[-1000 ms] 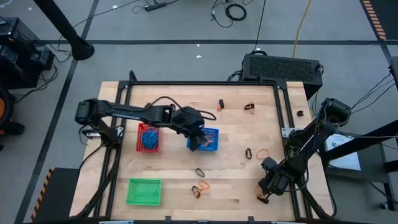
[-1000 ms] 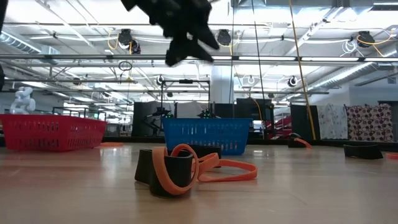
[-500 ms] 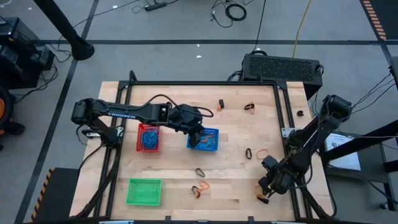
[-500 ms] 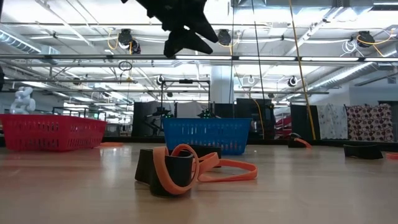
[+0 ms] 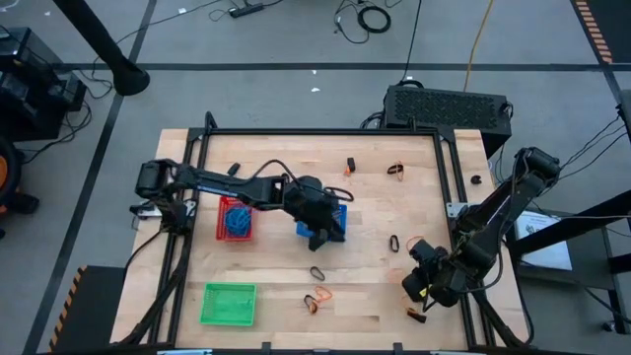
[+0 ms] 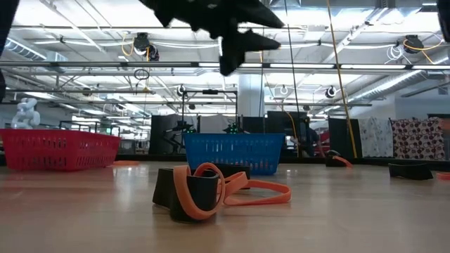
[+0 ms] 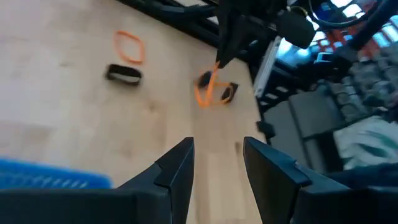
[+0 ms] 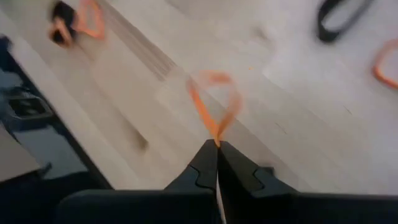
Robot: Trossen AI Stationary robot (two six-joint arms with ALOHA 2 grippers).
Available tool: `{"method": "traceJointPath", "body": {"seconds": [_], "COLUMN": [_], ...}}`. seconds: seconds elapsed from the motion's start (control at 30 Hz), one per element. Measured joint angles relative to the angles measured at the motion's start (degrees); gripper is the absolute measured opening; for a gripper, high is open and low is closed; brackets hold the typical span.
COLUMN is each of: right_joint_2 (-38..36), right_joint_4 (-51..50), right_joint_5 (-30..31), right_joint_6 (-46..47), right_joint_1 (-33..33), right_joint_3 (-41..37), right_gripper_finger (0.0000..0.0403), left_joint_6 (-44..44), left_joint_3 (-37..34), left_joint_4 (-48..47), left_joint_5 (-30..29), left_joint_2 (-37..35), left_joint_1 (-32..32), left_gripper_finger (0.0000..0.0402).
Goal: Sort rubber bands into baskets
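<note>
My right gripper [image 8: 217,144] is shut on an orange rubber band [image 8: 211,102] above the table's near right corner [image 5: 407,283]. Open and with nothing between its fingers, my left gripper [image 7: 217,146] hovers over the near edge of the blue basket [image 5: 331,219], dark at the top of the low view [image 6: 235,39]. The red basket [image 5: 235,219] holds blue bands. The green basket [image 5: 229,303] stands near the front left. My right gripper pinches the orange band at one point of its loop [image 8: 214,134] between its two fingertips, coming steeply from above. The band is lifted clear of the table, its loop spreading out beyond the fingertips [image 7: 204,92].
Loose bands lie on the wood: an orange one [image 5: 418,240] beside a black one [image 5: 393,243], a black one [image 5: 317,272], an orange and black tangle [image 5: 315,299], one at the near right [image 5: 416,314], and more by the far rail [image 5: 396,170]. A black frame [image 5: 446,187] edges the table.
My right gripper has risen from the near right corner with the orange band, which now hangs clear of the table. My left gripper has swung toward the right and near edge over the blue basket and tipped up nearer to level.
</note>
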Motion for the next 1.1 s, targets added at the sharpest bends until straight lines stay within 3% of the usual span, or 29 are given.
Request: {"method": "traceJointPath", "body": {"seconds": [0.23,0.43,0.73,1.1], "right_joint_2": [0.00,0.00,0.02,0.02], "right_joint_4": [1.26,5.87,17.80,23.10], "right_joint_5": [4.27,6.14,6.24,-1.42], "right_joint_6": [-4.92,-12.88,-26.99,-36.32], "right_joint_1": [-3.42,-7.59,-15.32,-22.00], "right_joint_3": [2.91,4.55,5.26,5.26], "right_gripper_finger": [0.0000,0.0000,0.0000,0.0000], "left_joint_6": [-7.12,-11.11,-13.92,-13.44], "left_joint_3": [-0.02,0.00,0.00,0.00], "left_joint_4": [20.36,30.99,33.10,32.87], "left_joint_5": [7.96,8.80,13.22,14.10], "left_joint_2": [9.48,14.20,15.39,15.40], "left_joint_1": [-0.12,-1.30,-1.45,-1.49], "left_gripper_finger": [0.0145,0.0145,0.0145,0.0145]}}
